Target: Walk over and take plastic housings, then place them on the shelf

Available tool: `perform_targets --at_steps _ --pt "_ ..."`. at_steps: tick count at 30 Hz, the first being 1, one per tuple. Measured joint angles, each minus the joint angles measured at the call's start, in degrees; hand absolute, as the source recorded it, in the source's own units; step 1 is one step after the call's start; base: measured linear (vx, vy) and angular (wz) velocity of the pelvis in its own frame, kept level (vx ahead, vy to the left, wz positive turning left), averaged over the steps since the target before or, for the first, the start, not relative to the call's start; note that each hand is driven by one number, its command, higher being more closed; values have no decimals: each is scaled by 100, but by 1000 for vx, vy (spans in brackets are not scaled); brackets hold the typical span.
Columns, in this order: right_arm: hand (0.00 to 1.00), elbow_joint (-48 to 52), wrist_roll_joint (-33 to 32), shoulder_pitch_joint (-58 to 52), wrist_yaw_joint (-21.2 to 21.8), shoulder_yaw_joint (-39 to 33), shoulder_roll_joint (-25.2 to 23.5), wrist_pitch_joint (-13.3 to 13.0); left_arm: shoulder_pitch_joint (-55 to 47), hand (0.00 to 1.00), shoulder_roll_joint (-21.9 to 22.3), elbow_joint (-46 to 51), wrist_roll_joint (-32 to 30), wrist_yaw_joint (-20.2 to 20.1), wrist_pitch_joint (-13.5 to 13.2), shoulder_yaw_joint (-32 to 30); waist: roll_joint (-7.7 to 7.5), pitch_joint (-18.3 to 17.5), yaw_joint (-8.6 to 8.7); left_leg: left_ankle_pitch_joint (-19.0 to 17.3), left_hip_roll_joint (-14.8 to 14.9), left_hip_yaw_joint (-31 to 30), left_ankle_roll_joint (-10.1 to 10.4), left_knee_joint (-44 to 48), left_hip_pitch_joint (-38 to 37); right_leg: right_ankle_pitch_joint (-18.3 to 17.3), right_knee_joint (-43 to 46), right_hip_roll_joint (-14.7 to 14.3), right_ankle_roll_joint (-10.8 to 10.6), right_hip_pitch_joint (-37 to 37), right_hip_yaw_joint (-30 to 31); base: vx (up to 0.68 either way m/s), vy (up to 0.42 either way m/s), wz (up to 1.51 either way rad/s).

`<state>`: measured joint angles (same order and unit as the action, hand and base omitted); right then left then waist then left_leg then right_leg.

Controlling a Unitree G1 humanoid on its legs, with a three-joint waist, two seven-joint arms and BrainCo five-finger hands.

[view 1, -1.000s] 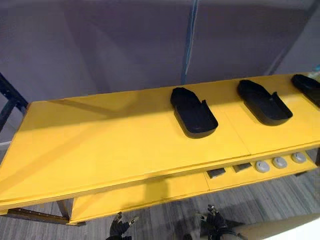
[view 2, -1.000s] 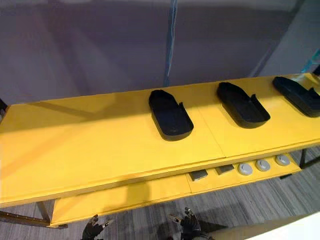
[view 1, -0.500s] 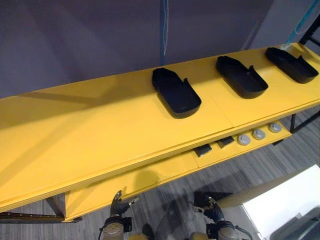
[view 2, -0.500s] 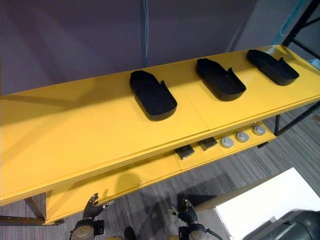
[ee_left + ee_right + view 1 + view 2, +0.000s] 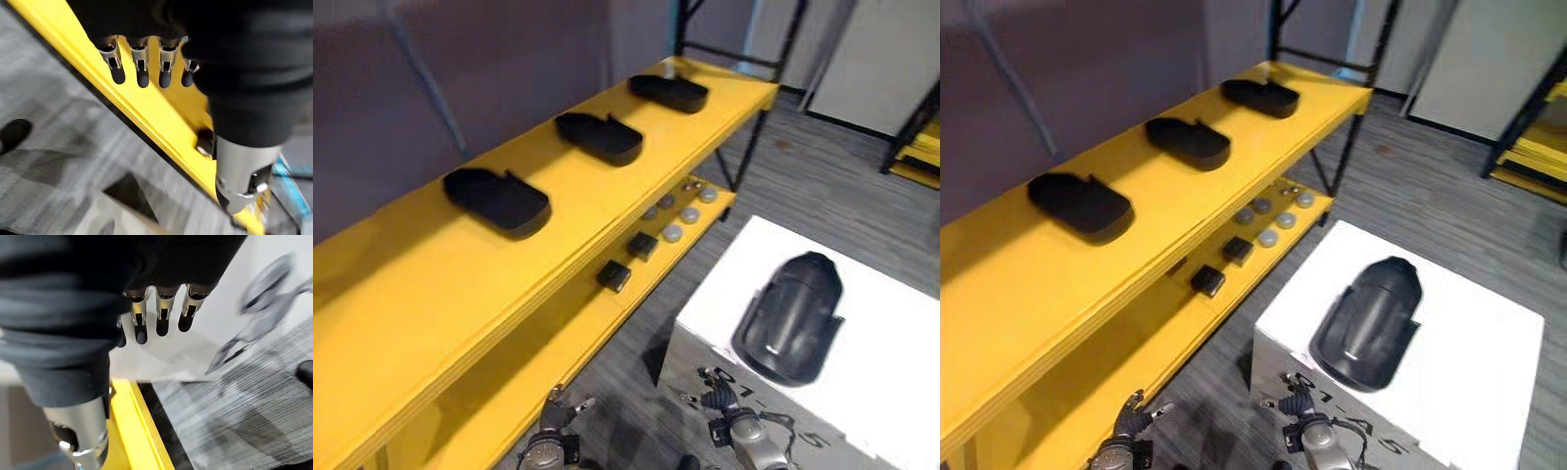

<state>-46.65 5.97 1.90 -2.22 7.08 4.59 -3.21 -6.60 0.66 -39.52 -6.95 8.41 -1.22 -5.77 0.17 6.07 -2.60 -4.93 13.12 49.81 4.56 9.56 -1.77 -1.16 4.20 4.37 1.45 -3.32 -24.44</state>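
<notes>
Three black plastic housings lie in a row on the yellow shelf's top board [image 5: 401, 294]: one nearest [image 5: 497, 201], one in the middle [image 5: 599, 137], one at the far end [image 5: 669, 92]. Another black housing [image 5: 788, 318] lies hollow side up on a white box [image 5: 881, 392] to my right. My left hand [image 5: 555, 436] and right hand [image 5: 724, 421] hang low over the floor, both open and holding nothing. In the left wrist view the fingers [image 5: 139, 68] point straight at the shelf's yellow edge. The right hand's fingers [image 5: 161, 313] hang straight before the white box.
The lower shelf board holds several small grey round parts [image 5: 671, 211] and two black blocks [image 5: 614, 276]. A dark frame post [image 5: 744, 147] stands at the shelf's far end. Grey floor runs between shelf and box. Another yellow rack [image 5: 915, 157] shows far right.
The camera has swung to the right: the shelf now runs off to the left, and the white box with its housing has come into view. Both hands stay low and empty.
</notes>
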Motion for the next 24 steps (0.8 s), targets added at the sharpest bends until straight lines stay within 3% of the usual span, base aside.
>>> perform_targets --at_steps 1,3,6,7,10,13,17,24 --pt "0 -2 15 -15 -2 41 9 0 10 0 -8 -130 0 -3 2 5 115 -35 14 -5 179 25 10 106 18 3 -229 -194 24 156 -7 -50 -109 -133" --pt "0 23 19 -48 -13 37 19 1 111 0 -96 -321 -1 -28 16 51 46 124 37 -189 463 27 179 713 -26 -25 213 -156 133 41 5 -16 -63 -106" --pt "0 4 34 -166 -64 -30 14 20 17 0 -53 -430 8 -34 22 46 88 241 -128 -231 537 -2078 49 1523 122 31 226 -512 245 138 891 -2 -76 -152" --pt "0 -27 35 -162 -77 -46 42 21 -28 0 -23 -438 13 -16 16 45 101 301 -113 -482 175 -3243 154 1502 158 70 228 -536 262 136 1241 14 -30 -139" --pt "0 -208 36 -278 -103 -251 55 30 -28 0 -12 -448 129 23 -10 51 201 340 -101 -755 -548 -4774 190 1265 225 145 227 -614 232 155 1866 52 58 -127" --pt "0 -266 37 -542 -113 -407 116 35 4 0 -3 -615 128 18 -24 43 451 358 -71 -577 -531 -4796 -56 832 161 187 222 -876 164 250 2252 34 134 -78" --pt "0 -326 8 -771 -123 -812 36 25 -42 0 -92 -840 130 18 -8 31 336 295 34 -546 -691 -4474 -105 288 -160 414 -239 -702 -28 505 2376 85 149 -35" --pt "0 -176 -371 -1020 -236 -1304 -63 27 -53 0 -59 -889 131 21 -5 -193 318 247 31 -459 -708 -4358 -141 -133 -525 444 -520 -697 -17 761 2393 142 67 -3"
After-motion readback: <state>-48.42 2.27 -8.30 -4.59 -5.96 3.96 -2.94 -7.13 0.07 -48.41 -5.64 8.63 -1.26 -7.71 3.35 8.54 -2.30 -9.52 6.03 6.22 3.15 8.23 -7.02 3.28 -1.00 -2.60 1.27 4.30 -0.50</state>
